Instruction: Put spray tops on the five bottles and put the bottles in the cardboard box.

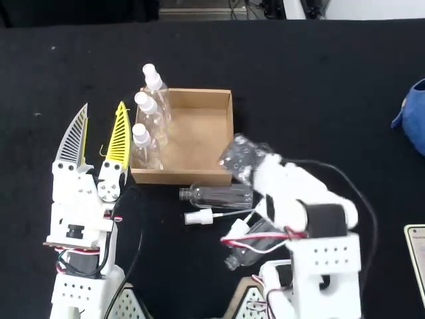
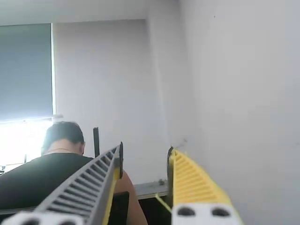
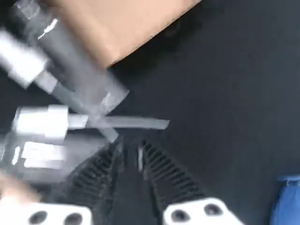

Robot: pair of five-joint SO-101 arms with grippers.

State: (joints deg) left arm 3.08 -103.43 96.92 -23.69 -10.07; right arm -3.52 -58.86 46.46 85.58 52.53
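Observation:
The cardboard box (image 1: pixel 199 133) sits mid-table, with three capped bottles (image 1: pixel 146 109) standing along its left wall. In front of it a clear bottle without a top (image 1: pixel 219 195) (image 3: pixel 70 61) lies on its side. A loose spray top (image 1: pixel 199 217) (image 3: pixel 40 123) lies beside that bottle, its thin tube (image 3: pixel 136 123) stretched out. Another bottle (image 1: pixel 255 240) without a top lies by the right arm (image 1: pixel 305 206), a second loose spray top beside it. My right gripper (image 3: pixel 130 146) is shut and empty, just short of the tube. My left gripper (image 1: pixel 99 129) (image 2: pixel 145 154) is raised, open and empty.
A blue object (image 1: pixel 413 123) (image 3: pixel 287 199) lies at the table's right edge, with a card (image 1: pixel 417 246) nearer the front. A grey speckled shape (image 1: pixel 240 158) sits at the box's front right corner. Black tabletop stretches behind and right of the box.

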